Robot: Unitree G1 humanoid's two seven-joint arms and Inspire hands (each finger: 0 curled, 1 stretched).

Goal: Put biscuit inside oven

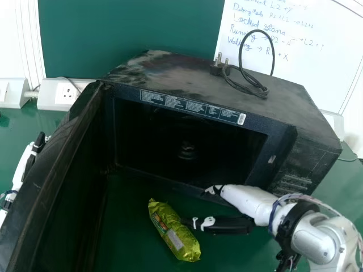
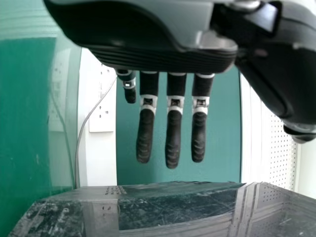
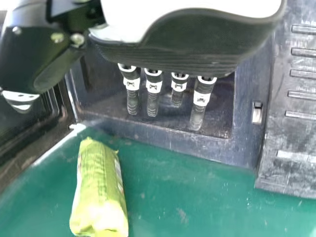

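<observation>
Biscuit packet (image 1: 174, 235) lies on the green table (image 3: 197, 197) before the oven (image 1: 198, 79), just beside the right hand (image 1: 227, 225), its fingers straight. Best pinch the packet's middle, then lift clear of the sill (image 3: 173, 140) through the wide mouth, avoiding the door (image 1: 51, 164); beyond it, the left hand (image 2: 173, 138) is open.

Your right arm (image 1: 324, 238) has rounded white casings, a black collar (image 1: 288, 222) and pale and blue cables (image 1: 317, 199) looped over it. Your right hand (image 1: 227, 225) wears a white shell above a ribbed black palm (image 3: 173, 60), with black fingers banded in white, round screws (image 3: 77, 39) and a white-tipped black thumb. Your left hand (image 1: 22, 164) pairs a grey-white shell with black, its dark fingers ridged and pale-banded.
</observation>
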